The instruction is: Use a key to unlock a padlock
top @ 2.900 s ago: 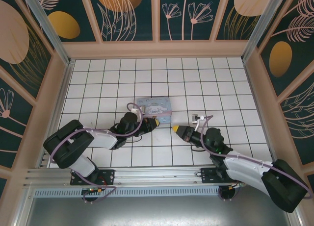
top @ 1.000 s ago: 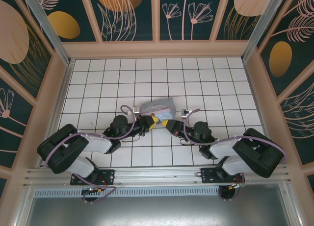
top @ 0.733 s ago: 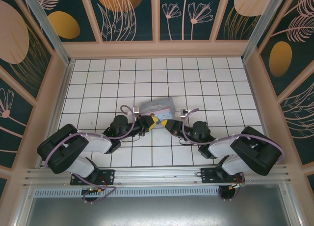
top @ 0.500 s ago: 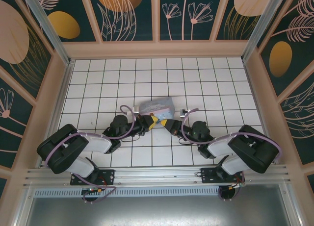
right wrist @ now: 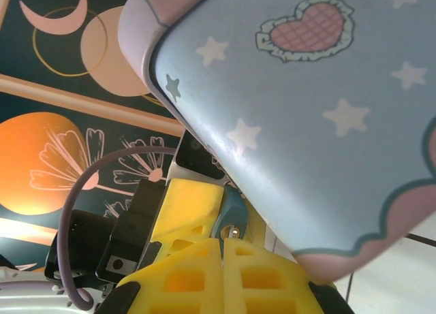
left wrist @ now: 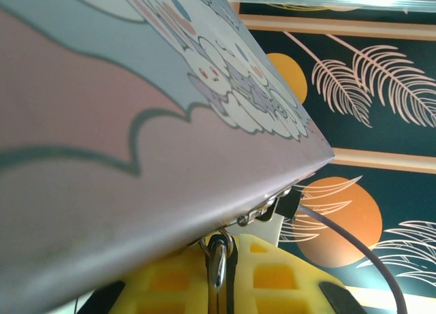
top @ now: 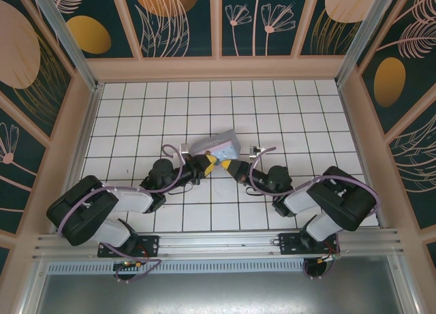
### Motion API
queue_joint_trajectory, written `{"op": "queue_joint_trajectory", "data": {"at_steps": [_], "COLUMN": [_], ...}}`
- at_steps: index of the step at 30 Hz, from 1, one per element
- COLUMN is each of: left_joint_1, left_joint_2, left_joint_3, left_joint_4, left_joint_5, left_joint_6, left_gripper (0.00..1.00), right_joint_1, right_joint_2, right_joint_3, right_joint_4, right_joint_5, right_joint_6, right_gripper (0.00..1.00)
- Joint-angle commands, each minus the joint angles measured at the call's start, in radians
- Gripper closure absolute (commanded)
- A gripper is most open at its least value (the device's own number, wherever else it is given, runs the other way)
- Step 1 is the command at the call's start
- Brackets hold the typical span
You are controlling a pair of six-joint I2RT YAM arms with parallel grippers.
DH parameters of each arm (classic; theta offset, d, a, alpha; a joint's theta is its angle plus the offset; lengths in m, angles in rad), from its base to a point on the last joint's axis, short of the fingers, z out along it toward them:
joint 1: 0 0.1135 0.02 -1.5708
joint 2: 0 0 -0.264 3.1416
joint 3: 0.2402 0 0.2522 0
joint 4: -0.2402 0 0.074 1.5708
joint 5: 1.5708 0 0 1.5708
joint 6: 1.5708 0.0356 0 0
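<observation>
White tiled floor (top: 136,116), dark floral walls (top: 180,35)

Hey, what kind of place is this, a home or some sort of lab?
Probably a purpose-built robot test booth: a white gridded tabletop boxed in by dark teal floral wall panels, and two grey-black robot arms bolted to a silver aluminium rail at the near edge.

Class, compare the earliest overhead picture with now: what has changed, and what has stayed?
The right gripper has swung left to meet the left gripper at the near edge of the tin box. The tin box, earlier flat and square to the tiles, is now skewed and tipped up. Both grippers stay shut; the left pinches the padlock.
</observation>
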Motion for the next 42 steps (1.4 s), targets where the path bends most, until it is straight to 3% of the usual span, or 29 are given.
{"op": "queue_joint_trajectory", "data": {"at_steps": [1, 11, 23, 37, 42], "left_joint_1": [-0.021, -0.021, -0.021, -0.021, -0.020], "left_joint_2": [-0.073, -0.099, -0.139, -0.153, -0.148], "left_joint_3": [0.022, 0.022, 0.026, 0.026, 0.025], "left_joint_4": [0.173, 0.161, 0.157, 0.167, 0.169], "left_joint_5": [0.103, 0.106, 0.098, 0.106, 0.107], "left_joint_6": [0.000, 0.035, 0.047, 0.048, 0.055], "left_gripper": [1.00, 1.00, 1.00, 1.00, 1.00], "right_joint_1": [-0.012, -0.031, -0.048, -0.074, -0.076], "right_joint_2": [0.047, 0.150, 0.187, 0.351, 0.345], "right_joint_3": [0.021, 0.029, 0.024, 0.060, 0.097], "right_joint_4": [0.021, 0.144, 0.124, 0.280, 0.278], "right_joint_5": [-0.015, -0.071, -0.083, -0.150, -0.195], "right_joint_6": [0.025, 0.111, 0.124, 0.201, 0.208], "right_gripper": [1.00, 1.00, 1.00, 1.00, 1.00]}}
